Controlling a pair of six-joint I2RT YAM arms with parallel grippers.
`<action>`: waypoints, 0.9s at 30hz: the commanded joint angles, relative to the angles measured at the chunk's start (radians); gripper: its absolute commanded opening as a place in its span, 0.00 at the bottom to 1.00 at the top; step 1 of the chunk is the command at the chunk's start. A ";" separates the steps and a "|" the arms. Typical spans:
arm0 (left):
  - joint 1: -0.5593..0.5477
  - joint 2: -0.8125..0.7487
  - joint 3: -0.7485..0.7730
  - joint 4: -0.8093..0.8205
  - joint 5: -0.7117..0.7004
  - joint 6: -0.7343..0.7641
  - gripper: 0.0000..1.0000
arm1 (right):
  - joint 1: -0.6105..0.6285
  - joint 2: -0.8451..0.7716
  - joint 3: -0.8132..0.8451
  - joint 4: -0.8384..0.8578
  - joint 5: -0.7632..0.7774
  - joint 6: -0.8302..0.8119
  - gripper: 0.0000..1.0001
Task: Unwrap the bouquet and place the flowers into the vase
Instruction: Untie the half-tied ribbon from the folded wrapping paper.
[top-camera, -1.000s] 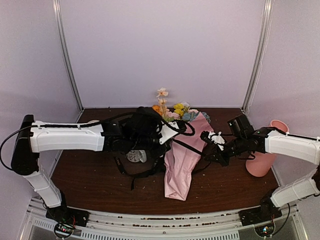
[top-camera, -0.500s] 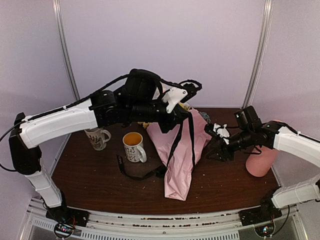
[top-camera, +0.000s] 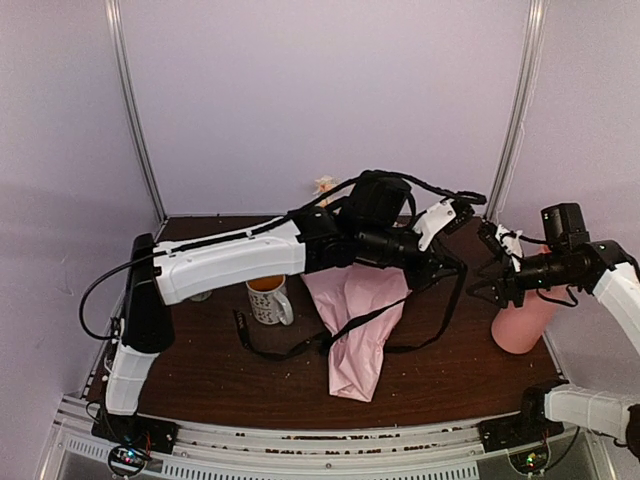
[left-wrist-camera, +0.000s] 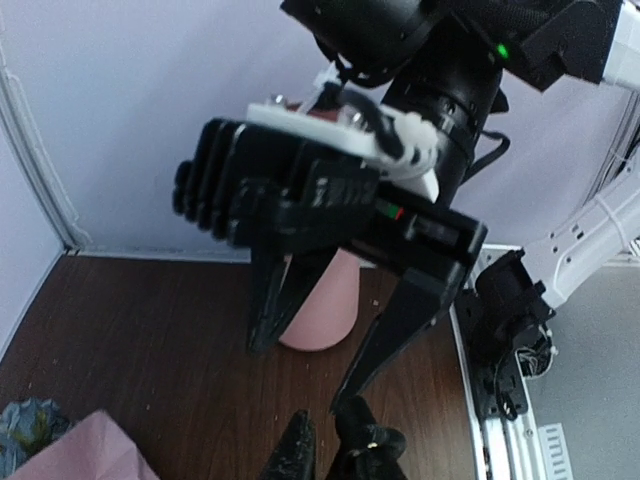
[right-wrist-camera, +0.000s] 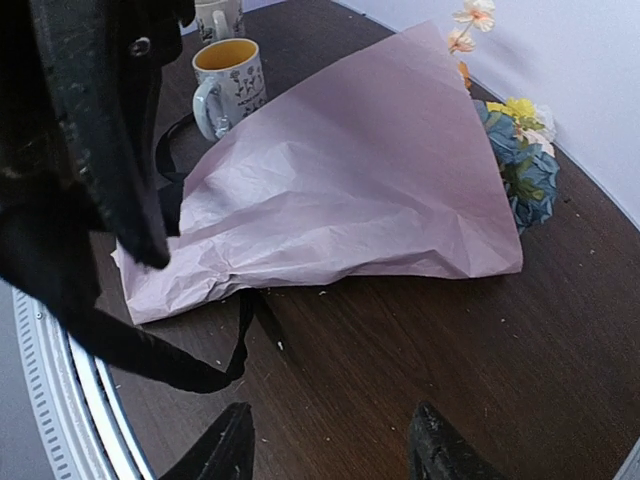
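My right end effector (right-wrist-camera: 330, 455) is released, its fingers wide with nothing between them, and it hovers just beside the vase (top-camera: 520, 325) at the right edge of the worktop (top-camera: 200, 370). The bouquet (top-camera: 355, 320) lies mid-worktop in its paper, blooms (right-wrist-camera: 520, 150) toward the back wall. The ribbon (right-wrist-camera: 243, 332) hangs looped from near my raised left end effector (left-wrist-camera: 325, 442). I cannot tell whether that one grips it; its fingers look barely apart.

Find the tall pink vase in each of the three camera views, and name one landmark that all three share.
Top external: the vase stands at the far right, at middle height.
Left wrist: centre of the picture, partly behind dark fingers.
Right wrist: not in it.
Shared landmark: the pink tissue paper, which shows in all three views.
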 joint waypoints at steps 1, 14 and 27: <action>-0.040 0.211 0.308 0.055 0.132 -0.086 0.19 | -0.144 -0.059 -0.035 -0.033 -0.078 0.012 0.53; -0.044 -0.237 -0.196 -0.114 -0.256 0.095 0.76 | -0.095 -0.134 -0.066 0.006 -0.055 -0.011 0.57; 0.110 -0.648 -0.752 -0.042 -0.535 -0.172 0.73 | 0.543 0.181 -0.072 0.218 0.344 -0.016 0.57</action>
